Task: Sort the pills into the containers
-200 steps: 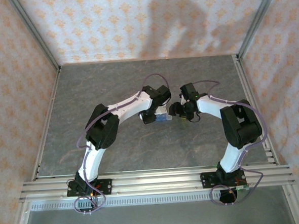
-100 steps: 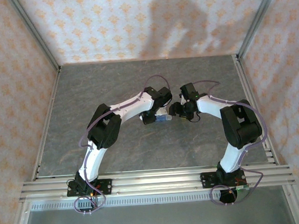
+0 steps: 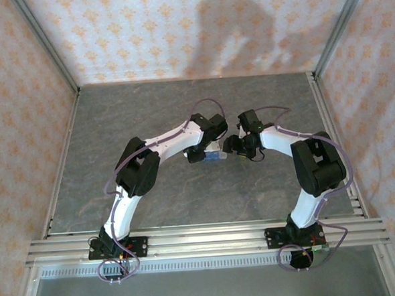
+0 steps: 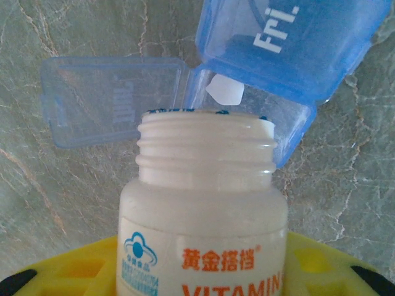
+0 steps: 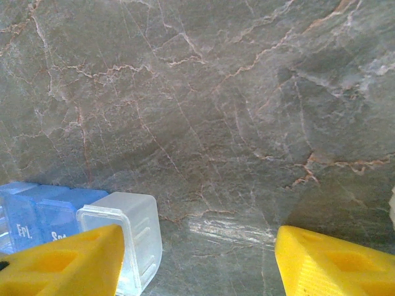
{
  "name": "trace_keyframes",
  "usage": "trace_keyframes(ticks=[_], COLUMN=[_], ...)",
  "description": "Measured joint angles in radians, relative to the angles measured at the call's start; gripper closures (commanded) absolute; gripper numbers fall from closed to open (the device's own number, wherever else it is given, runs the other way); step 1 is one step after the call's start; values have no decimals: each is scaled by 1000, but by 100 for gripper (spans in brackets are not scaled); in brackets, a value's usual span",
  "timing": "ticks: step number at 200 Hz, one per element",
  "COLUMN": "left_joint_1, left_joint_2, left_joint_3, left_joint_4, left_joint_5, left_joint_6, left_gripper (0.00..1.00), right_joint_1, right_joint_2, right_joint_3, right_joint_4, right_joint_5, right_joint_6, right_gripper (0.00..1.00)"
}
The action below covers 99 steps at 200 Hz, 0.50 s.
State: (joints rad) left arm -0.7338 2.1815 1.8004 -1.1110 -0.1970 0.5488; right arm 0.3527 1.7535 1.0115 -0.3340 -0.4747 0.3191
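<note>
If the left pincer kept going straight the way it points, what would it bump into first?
Probably the blue pill organizer: the vitamin bottle in the left pincer points its mouth at the open compartment, though depth is unclear.

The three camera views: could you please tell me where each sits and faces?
Top external: above and behind the bases, looking down on the grey marbled table; left arm and right arm show whole.
Left wrist: on the left arm, looking along its yellow fingers past the open white plastic vitamin bottle they clamp.
Right wrist: on the right arm, looking down at the table between its spread yellow fingers.
Shared: all three show the translucent blue plastic pill-organizer strip.
</note>
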Motion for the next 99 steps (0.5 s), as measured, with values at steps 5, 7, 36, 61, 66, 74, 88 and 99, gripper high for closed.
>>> trace_keyframes(ticks=[5,7,36,61,66,74,88,99], left_joint_1=[0,0,-5,-13,-13,-15,-18,-19], left_joint_2=[0,0,0,0,0,0,0,1], left_joint_3=[0,0,0,0,0,0,0,0], left_joint_4=[0,0,0,0,0,0,0,0], left_joint_5=[-1,-2,-7,-19,-21,-22,-29,-36], left_joint_6=[0,1,3,3,3,3,4,7], left_gripper=[100,100,100,100,100,100,100,100], right_joint_1=[0,0,0,0,0,0,0,0], right_joint_2=[0,0,0,0,0,0,0,0], right_joint_3=[0,0,0,0,0,0,0,0], right_joint_4=[0,0,0,0,0,0,0,0], right_joint_5=[0,0,0,0,0,0,0,0], right_joint_6=[0,0,0,-3,-3,-3,-3,-3], right_gripper=[34,34,34,34,34,34,34,34])
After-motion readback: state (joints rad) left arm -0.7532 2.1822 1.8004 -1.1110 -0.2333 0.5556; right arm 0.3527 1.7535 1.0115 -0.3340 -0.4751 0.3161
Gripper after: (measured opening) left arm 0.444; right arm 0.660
